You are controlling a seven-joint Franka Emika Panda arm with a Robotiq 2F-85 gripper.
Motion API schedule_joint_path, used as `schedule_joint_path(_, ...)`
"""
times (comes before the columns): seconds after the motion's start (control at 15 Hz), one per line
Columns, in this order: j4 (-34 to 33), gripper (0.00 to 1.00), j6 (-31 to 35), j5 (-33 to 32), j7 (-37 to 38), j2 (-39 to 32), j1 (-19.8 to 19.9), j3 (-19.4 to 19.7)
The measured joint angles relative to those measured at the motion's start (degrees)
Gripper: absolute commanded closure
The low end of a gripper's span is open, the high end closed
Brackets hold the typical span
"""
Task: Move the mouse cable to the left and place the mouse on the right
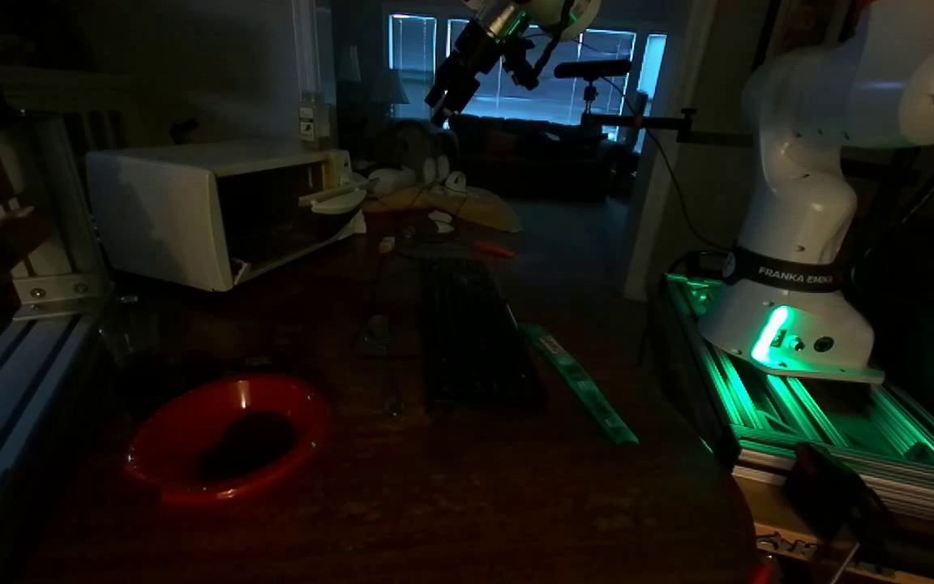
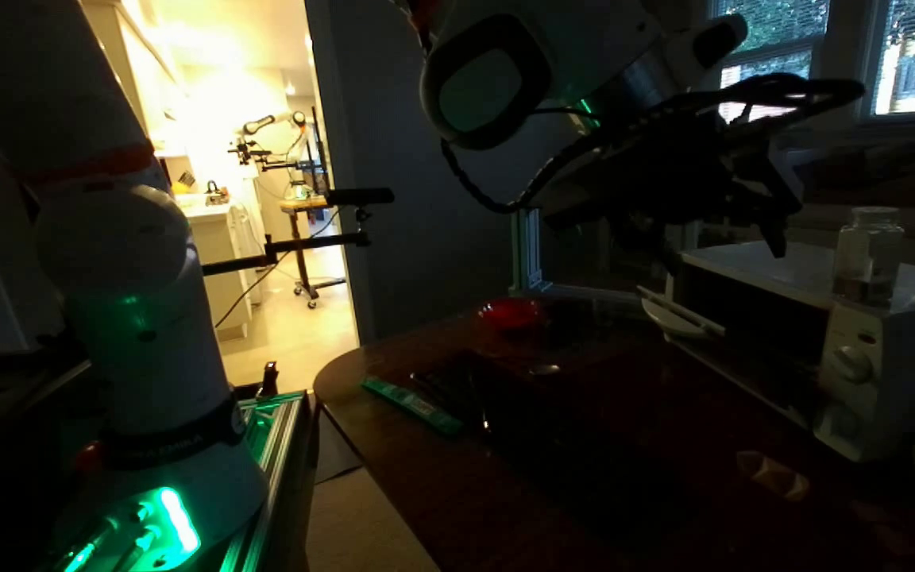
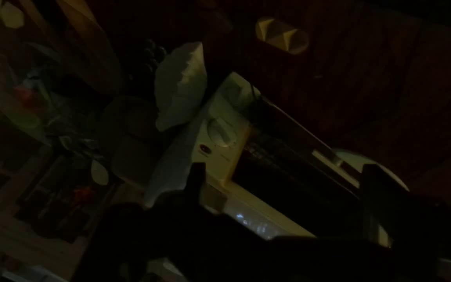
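Over one table [image 1: 451,499], one gripper [image 3: 283,171] holds two fingers [image 3: 196,178] apart.

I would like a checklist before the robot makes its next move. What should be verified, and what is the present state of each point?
1. Gripper open and unloaded: ok; in the wrist view the jaws stand apart, nothing seen held.
2. Wrist view centred on the keyboard: not ok; the toaster oven fills its middle.
3. Mouse identified: cannot tell; the dim shape beside the keyboard in an exterior view may be it.
4. Cable traced: cannot tell; too dark to follow.
5. Keyboard's opposite side free: not ok; a green strip lies there.
6. Lighting: not ok; most of the table is dark.
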State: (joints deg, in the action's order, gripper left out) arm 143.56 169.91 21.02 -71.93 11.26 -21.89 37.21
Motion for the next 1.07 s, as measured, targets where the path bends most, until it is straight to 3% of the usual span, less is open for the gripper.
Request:
schedule_joint_path(0.6,-12.0,0.00,-8.5,1.3,-2.6,-16.0,0.3,1.7)
schedule_joint_path(1.07,-18.4,0.00,-9.8,16.9,-16.8,-24.7,4.8,-3.8)
